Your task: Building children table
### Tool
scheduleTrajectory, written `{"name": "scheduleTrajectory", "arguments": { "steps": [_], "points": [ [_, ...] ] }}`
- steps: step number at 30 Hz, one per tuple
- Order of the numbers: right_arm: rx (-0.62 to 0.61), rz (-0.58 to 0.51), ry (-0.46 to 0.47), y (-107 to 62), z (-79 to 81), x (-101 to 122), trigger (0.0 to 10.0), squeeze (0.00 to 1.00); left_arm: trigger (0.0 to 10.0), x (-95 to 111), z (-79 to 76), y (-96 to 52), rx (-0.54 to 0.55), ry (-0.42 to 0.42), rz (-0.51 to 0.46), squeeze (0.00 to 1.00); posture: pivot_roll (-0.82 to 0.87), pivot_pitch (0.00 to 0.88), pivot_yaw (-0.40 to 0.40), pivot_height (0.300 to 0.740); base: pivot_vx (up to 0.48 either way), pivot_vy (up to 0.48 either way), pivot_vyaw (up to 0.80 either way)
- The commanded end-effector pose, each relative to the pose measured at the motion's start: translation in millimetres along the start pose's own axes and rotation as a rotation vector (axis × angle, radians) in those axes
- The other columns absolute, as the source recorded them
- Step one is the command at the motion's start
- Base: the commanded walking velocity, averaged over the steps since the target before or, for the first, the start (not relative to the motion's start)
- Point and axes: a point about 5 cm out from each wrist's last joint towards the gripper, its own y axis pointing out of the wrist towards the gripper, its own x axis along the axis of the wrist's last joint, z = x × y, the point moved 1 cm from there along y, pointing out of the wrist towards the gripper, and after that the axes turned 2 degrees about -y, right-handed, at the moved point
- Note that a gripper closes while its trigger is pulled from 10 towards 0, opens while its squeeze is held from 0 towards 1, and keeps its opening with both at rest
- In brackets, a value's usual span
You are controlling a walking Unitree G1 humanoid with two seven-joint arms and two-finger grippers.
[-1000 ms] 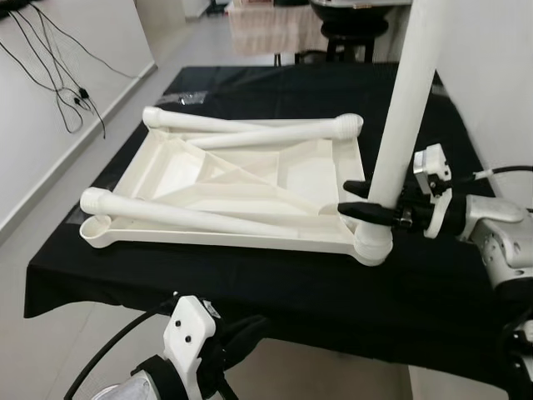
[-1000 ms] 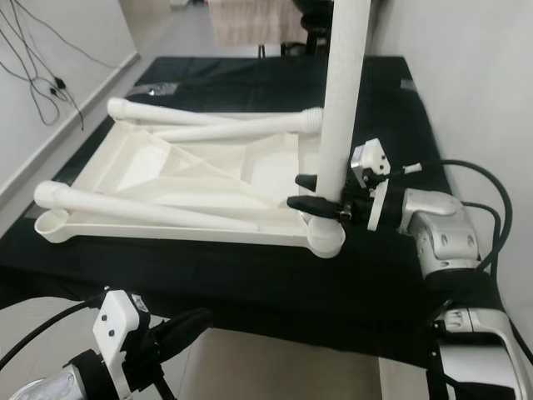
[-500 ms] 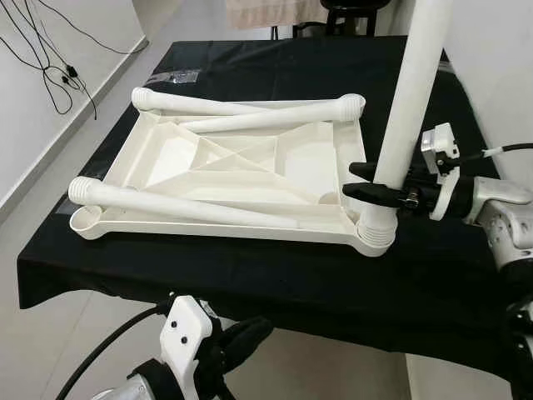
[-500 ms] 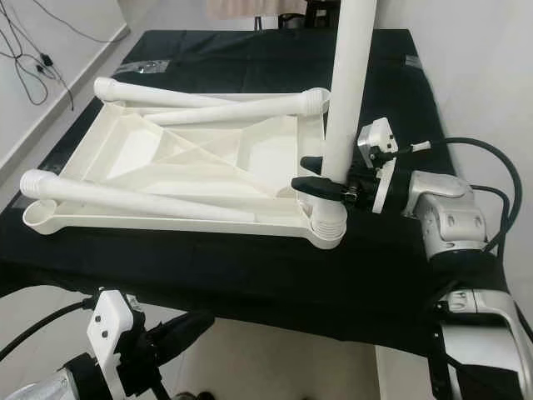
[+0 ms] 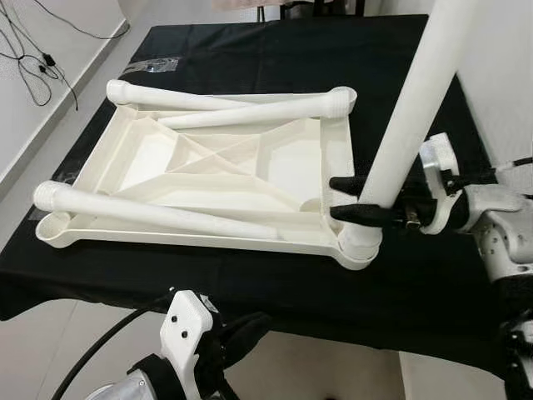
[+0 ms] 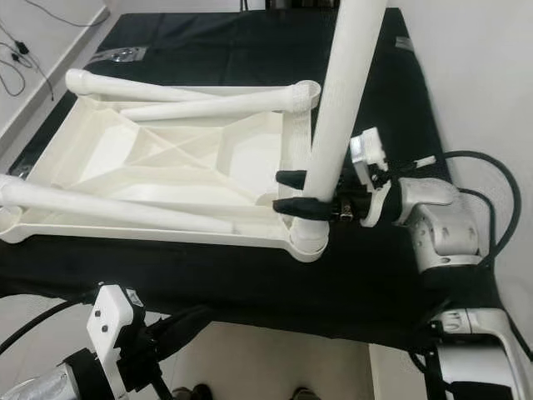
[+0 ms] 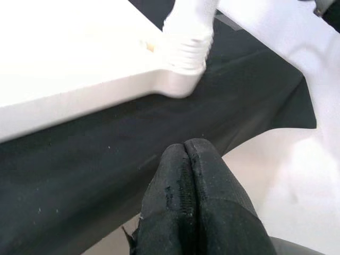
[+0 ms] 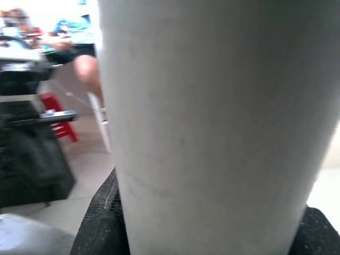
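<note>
Upturned tabletop (image 5: 208,167) flat on black cloth (image 5: 275,58), underside up; three loose legs (image 5: 158,212) lying across it, two crossing at far edge, one along near edge; fourth leg (image 5: 408,125) upright in near right corner socket (image 5: 358,246), leaning slightly away from plumb.

Right gripper (image 5: 354,200) clamped on upright leg just above threaded collar, one black finger (image 5: 366,216) on each side; wrist view confirms white tube pressed between both pads.

Left gripper (image 7: 194,186) in front of table's front edge, fingers pressed together on nothing; arm idle.

Against a second ago: whole scene sits higher and further left in head views, so camera shift, not part movement; grip height on leg unchanged; leg base seated in same socket, collar threads showing less than half a second back, though cannot tell for sure given changed angle.

Meaning, as a judgement: first leg being screwed or pressed home, roughly one of four fitted; risk of cross-threading if tilt persists; remaining three legs untouched.
</note>
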Motion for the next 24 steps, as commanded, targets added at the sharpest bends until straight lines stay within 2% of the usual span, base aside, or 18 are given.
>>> {"name": "scheduleTrajectory", "arguments": {
  "steps": [1, 3, 7, 9, 10, 12, 17, 24],
  "points": [
    [0.118, 0.043, 0.147, 22.3, 20.2, -33.6, 10.0, 0.0, 10.0, -3.3, 0.5, -2.9, 0.003, -0.004, 0.033, 0.0, 0.08, 0.305, 0.076, 0.74, 0.0, 0.0, 0.0],
    [0.118, 0.043, 0.147, 22.3, 20.2, -33.6, 10.0, 0.0, 10.0, -3.3, 0.5, -2.9, 0.003, -0.004, 0.033, 0.0, 0.08, 0.305, 0.076, 0.74, 0.0, 0.0, 0.0],
    [0.145, 0.036, 0.133, 33.8, 29.7, -36.3, 10.0, 0.0, 10.0, -3.0, 1.5, -2.1, 0.002, -0.001, 0.034, 0.0, 0.08, 0.305, 0.075, 0.74, 0.0, 0.0, 0.0],
    [0.131, 0.05, 0.107, 37.9, 31.4, -40.2, 10.0, 0.0, 10.0, -2.8, 2.1, -1.6, 0.001, 0.001, 0.034, 0.0, 0.08, 0.304, 0.075, 0.74, 0.0, 0.0, 0.0],
    [0.088, 0.082, 0.057, 42.3, 30.9, -47.6, 10.0, 0.0, 10.0, -2.7, 3.0, -1.0, 0.001, 0.005, 0.034, 0.0, 0.08, 0.304, 0.076, 0.74, 0.0, 0.0, 0.0],
    [0.088, 0.082, 0.057, 42.3, 30.9, -47.6, 10.0, 0.0, 10.0, -2.7, 3.0, -1.0, 0.001, 0.005, 0.034, 0.0, 0.08, 0.304, 0.076, 0.74, 0.0, 0.0, 0.0],
    [0.011, 0.155, -0.04, 42.6, 26.0, -53.4, 10.0, 0.0, 10.0, -2.8, 4.6, 0.0, -0.002, 0.01, 0.036, 0.0, 0.07, 0.301, 0.077, 0.74, 0.0, 0.0, 0.0],
    [0.047, 0.225, -0.065, 37.8, 26.4, -55.5, 10.0, 0.0, 10.0, -2.8, 5.7, 0.8, -0.003, 0.014, 0.036, 0.0, 0.07, 0.298, 0.077, 0.74, 0.0, 0.0, 0.0]
  ]
}}
